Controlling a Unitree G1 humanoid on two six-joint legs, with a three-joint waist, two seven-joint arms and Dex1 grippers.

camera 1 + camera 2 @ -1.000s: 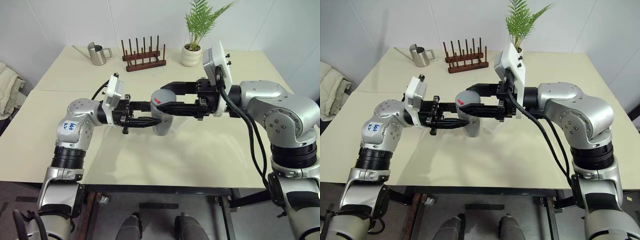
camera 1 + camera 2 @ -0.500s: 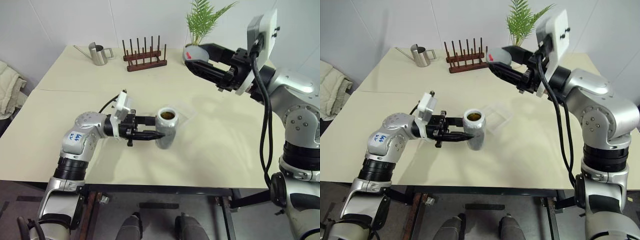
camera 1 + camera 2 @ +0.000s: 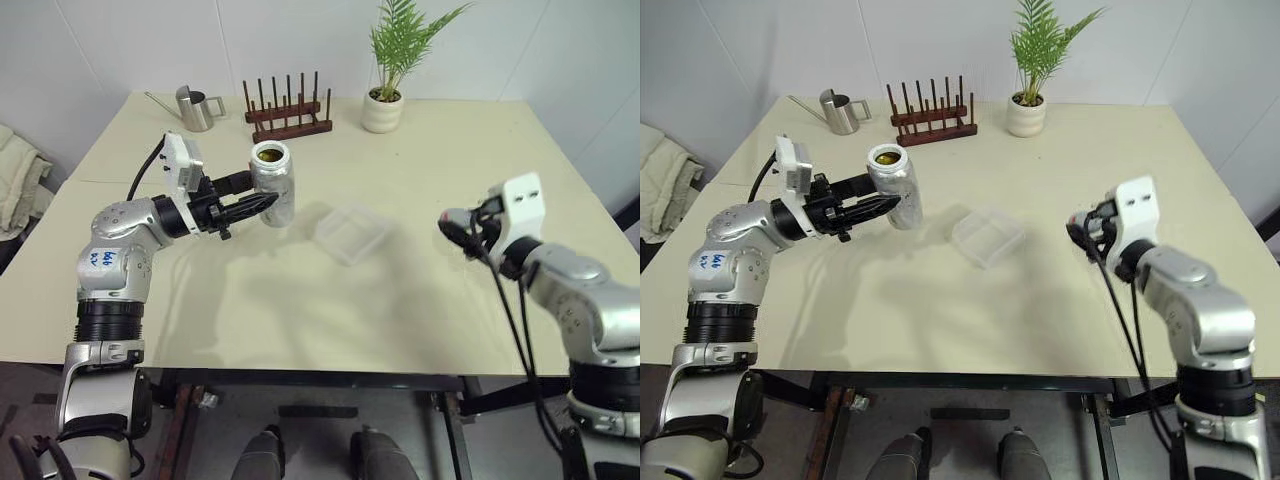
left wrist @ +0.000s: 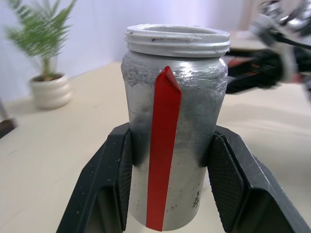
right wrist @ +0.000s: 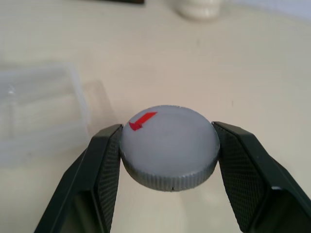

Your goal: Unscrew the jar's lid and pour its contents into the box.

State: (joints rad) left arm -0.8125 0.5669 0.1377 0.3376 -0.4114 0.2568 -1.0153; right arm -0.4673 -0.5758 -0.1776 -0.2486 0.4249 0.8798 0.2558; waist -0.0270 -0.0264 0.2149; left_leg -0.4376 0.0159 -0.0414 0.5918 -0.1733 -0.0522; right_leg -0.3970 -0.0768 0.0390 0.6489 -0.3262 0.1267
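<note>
The jar point(image 3: 272, 185), silvery grey with a red stripe point(image 4: 165, 145) down its side, is held upright above the table, left of the box. My left gripper point(image 3: 258, 204) is shut on its body, one finger point(image 4: 109, 189) on each side. The jar's mouth is uncovered and something brownish point(image 3: 267, 153) shows inside. The lid point(image 5: 169, 145), round and grey with a small red mark, sits between the fingers point(image 5: 104, 165) of my right gripper point(image 3: 455, 228), which is shut on its rim low over the table, right of the box. The clear box point(image 3: 348, 232) lies flat on the table between both arms.
At the table's far edge stand a steel watering can point(image 3: 195, 107), a wooden peg rack point(image 3: 288, 115) and a white pot with a fern point(image 3: 383, 110). A pale cloth point(image 3: 18, 185) lies off the table's left side.
The right gripper took the lid off the jar, swung it up and right, then came down low at the right. The left gripper carried the open jar to the left and farther back.
</note>
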